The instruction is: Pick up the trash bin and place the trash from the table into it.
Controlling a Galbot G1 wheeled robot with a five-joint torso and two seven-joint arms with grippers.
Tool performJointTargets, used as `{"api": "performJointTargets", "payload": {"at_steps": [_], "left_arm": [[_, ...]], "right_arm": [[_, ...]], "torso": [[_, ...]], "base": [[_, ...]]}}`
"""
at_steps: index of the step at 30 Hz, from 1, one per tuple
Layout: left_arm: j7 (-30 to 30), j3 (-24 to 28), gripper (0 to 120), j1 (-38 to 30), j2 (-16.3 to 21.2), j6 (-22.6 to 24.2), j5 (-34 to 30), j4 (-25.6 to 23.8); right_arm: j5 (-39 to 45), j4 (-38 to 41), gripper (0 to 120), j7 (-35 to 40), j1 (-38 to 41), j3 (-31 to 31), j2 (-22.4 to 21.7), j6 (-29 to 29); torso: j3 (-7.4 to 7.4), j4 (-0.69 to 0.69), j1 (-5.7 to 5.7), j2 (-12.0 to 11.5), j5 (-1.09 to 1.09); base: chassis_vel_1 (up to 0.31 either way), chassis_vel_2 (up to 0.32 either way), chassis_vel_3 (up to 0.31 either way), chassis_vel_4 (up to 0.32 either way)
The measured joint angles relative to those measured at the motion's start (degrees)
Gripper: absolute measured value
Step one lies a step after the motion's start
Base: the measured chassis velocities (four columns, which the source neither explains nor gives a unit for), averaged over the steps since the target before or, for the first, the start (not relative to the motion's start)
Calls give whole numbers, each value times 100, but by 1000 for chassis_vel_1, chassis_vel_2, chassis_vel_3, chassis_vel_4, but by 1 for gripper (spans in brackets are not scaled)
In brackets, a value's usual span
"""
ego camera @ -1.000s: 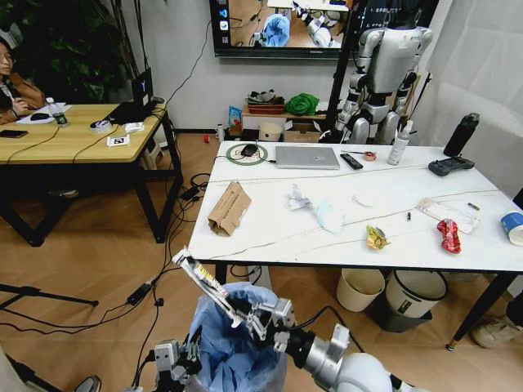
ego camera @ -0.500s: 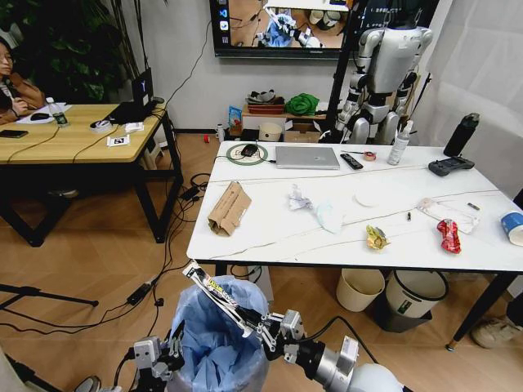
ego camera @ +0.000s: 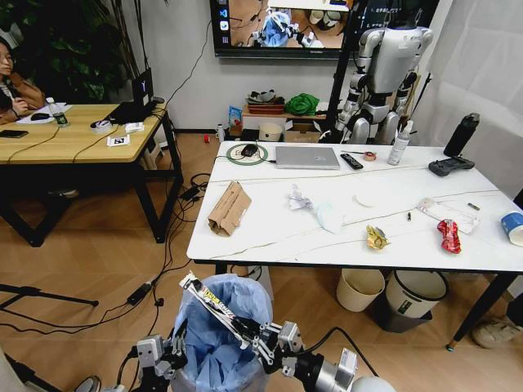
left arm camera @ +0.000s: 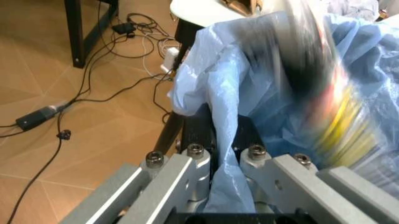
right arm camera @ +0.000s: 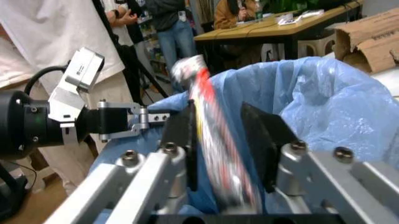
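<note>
At the bottom centre of the head view, the trash bin with its crinkly light-blue bag sits between both grippers, just in front of the near edge of the table. The left gripper is at the bin's lower-left side; in the left wrist view its fingers are closed on a fold of the blue bag at the rim. The right gripper reaches in from the lower right, its jaws opening to let go of a long, flat yellow, red and white wrapper that slants up and to the left across the bin's mouth. In the right wrist view the wrapper runs between the dark pads, blurred.

The rest of the trash lies on the table in the middle of the frame: crumpled cardboard at left, white tissues in the centre, a yellow wrapper, a red wrapper, a clear plastic pack and a blue-white cup at the right edge. A laptop, remote and bottles stand along the far edge. Two other bins stand under the table at right, and cables trail on the floor to the left.
</note>
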Motion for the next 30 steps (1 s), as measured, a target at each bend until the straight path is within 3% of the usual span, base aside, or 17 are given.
{"api": "performJointTargets", "payload": {"at_steps": [9,14,18,21,23,26,30], "left_arm": [[-1,6,1,16,-16,3,35,-5],[8,8,1,55,-25,-14,74,7],[21,-19,1,118,-23,-31,90,9],[24,-91,1,137,-46,-42,105,15],[24,-98,1,140,-52,-42,111,15],[26,-126,1,173,-97,-50,167,15],[32,-155,1,206,-147,-75,220,12]], "right_arm": [[-1,153,60,0,-77,141,-28,22],[264,485,77,99,40,526,60,-14],[723,615,90,601,441,781,180,-222],[1351,445,99,1746,1282,762,365,-649],[1401,363,100,1976,1441,711,407,-697],[1587,-124,100,2912,2264,316,623,-955],[1657,-421,100,3375,2927,19,871,-1405]], "torso": [[0,0,0,0,0],[0,0,0,0,0],[0,0,0,0,-1],[0,1,0,0,-1],[1,1,0,0,-1],[1,1,1,-1,0],[2,0,1,-1,-1]], "base": [[0,0,0,0],[0,0,0,0],[0,0,0,0],[0,0,0,0],[0,0,0,0],[0,0,0,0],[0,0,0,0]]}}
